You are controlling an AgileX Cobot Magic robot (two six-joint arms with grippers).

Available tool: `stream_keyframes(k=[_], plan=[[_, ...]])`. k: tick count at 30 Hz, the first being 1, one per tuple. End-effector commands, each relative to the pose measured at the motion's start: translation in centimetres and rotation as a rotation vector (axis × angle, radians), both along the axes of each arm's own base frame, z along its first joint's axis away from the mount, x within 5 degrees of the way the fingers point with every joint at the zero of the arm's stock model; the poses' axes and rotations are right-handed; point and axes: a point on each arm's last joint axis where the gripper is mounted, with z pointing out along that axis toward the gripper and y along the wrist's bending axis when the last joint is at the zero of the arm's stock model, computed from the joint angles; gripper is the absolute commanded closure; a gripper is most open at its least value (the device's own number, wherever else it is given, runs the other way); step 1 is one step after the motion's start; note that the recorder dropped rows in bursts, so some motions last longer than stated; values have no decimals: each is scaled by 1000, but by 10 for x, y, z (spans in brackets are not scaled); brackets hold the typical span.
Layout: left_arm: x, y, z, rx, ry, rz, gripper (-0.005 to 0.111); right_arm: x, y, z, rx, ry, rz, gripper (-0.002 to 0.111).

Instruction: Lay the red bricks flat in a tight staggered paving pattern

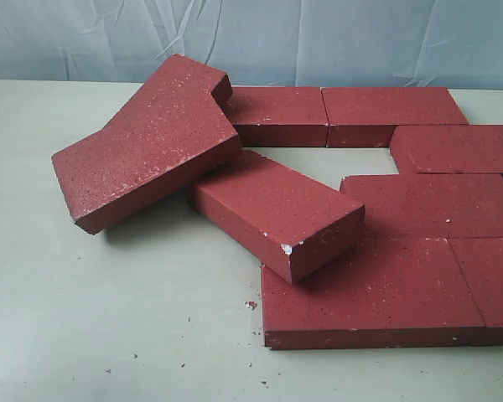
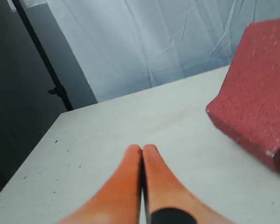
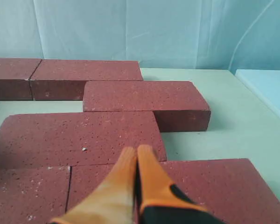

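Exterior view: red bricks [image 1: 419, 201] lie mostly flat on the counter [image 1: 109, 335], while a tilted brick [image 1: 147, 142] and a second tilted brick [image 1: 277, 209] sit askew at left. The left hand [image 2: 142, 148] and right hand [image 3: 136, 149] are both pinched closed and empty. Heavy, rigid, gritty and chip-prone, each brick likely handles best by its long sides.

Left gripper [image 2: 142, 148]: orange fingers pressed together, tips touching, nothing held. Right gripper [image 3: 133, 150]: orange fingers likewise closed, tips touching, empty.

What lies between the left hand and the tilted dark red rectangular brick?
Only bare pale table separates left hand from red brick, per left wrist view.
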Motion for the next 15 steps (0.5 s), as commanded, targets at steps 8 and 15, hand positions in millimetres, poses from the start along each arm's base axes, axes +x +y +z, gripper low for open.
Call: stream_keyframes(k=[8, 15], plan=[[-1, -4, 23, -466, -284, -57, 107, 1, 2, 34, 24, -388, 21, 109], [-4, 1, 35, -658, -446, -58, 107, -7, -3, 57, 382, -698, 8, 109]])
